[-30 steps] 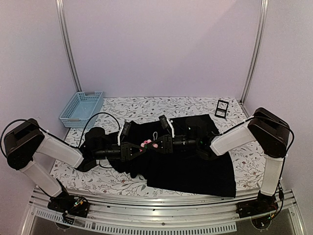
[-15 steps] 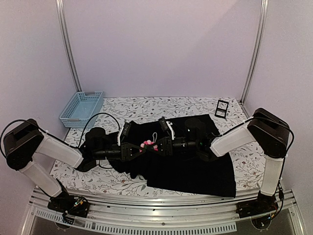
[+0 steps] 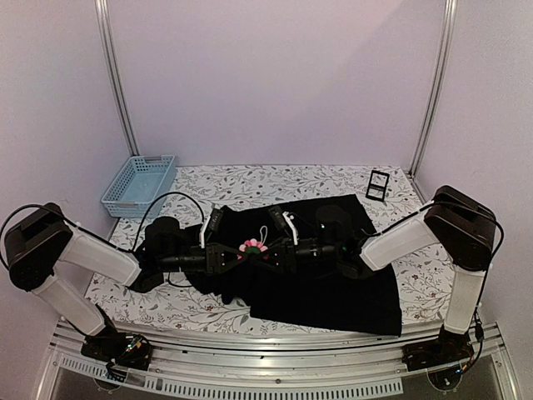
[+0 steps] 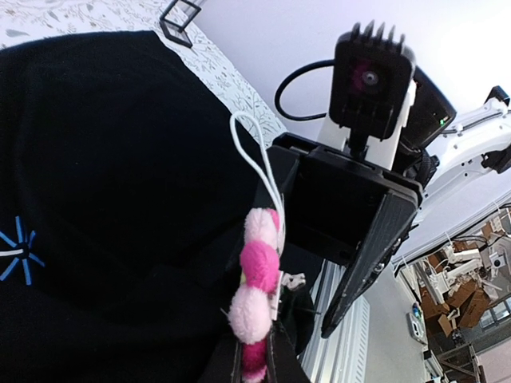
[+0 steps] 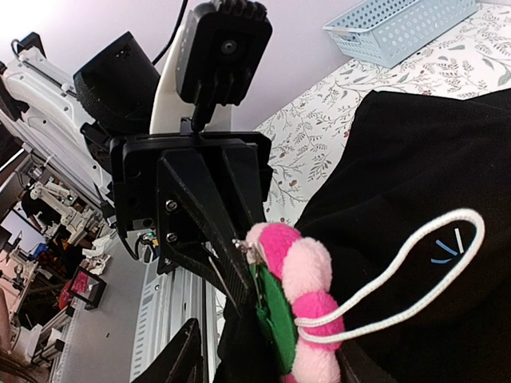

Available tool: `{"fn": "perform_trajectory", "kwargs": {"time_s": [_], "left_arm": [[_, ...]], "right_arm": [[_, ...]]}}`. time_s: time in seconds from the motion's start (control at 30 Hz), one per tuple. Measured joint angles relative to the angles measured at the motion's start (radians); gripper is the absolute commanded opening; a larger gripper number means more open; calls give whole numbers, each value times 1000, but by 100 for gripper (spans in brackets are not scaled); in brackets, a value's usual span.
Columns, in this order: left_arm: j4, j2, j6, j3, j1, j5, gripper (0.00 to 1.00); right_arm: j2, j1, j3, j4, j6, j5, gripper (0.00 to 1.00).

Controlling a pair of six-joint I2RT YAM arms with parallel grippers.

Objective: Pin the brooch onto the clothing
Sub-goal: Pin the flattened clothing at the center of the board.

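Note:
The brooch [image 3: 250,247], a ring of pink petals with a green back [image 5: 307,295] and a white cord loop [image 5: 415,263], hangs just above the black clothing [image 3: 333,283] at mid-table. My left gripper [image 3: 237,254] comes in from the left and is shut on the brooch's edge [image 4: 257,267], its fingertips [image 4: 243,369] pinching the lowest petals. My right gripper [image 3: 266,250] faces it from the right, open. Its fingers [image 5: 180,359] stand either side of the brooch without closing on it. A thin metal pin [image 5: 215,275] sticks out behind the brooch. The light-blue star emblem [image 4: 17,251] shows on the clothing.
A light-blue basket [image 3: 139,184] sits at the back left of the floral tablecloth [image 3: 250,179]. A small black stand [image 3: 376,184] is at the back right. The clothing covers the middle and right front. Both arms reach low across the table's middle.
My right gripper's jaws have spread apart off the brooch and it has eased slightly back to the right. The left gripper keeps its hold in the same place.

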Motion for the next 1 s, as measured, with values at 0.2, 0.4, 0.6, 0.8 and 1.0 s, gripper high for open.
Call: {"fn": "perform_trajectory", "kwargs": {"time_s": [0.2, 0.4, 0.6, 0.8, 1.0], "left_arm": [[-4, -10, -10, -3, 0, 5, 0], [23, -16, -32, -25, -2, 18, 0], [67, 4, -60, -28, -2, 27, 0], [139, 62, -89, -32, -2, 34, 0], [207, 120, -109, -34, -2, 30, 0]], "right_arm": [[-21, 0, -12, -13, -64, -6, 48], [-21, 0, -7, -16, -92, -38, 44], [21, 0, 45, -19, -84, -56, 44], [56, 0, 48, -15, -63, -61, 34], [98, -14, 51, 70, 24, -70, 25]]}}
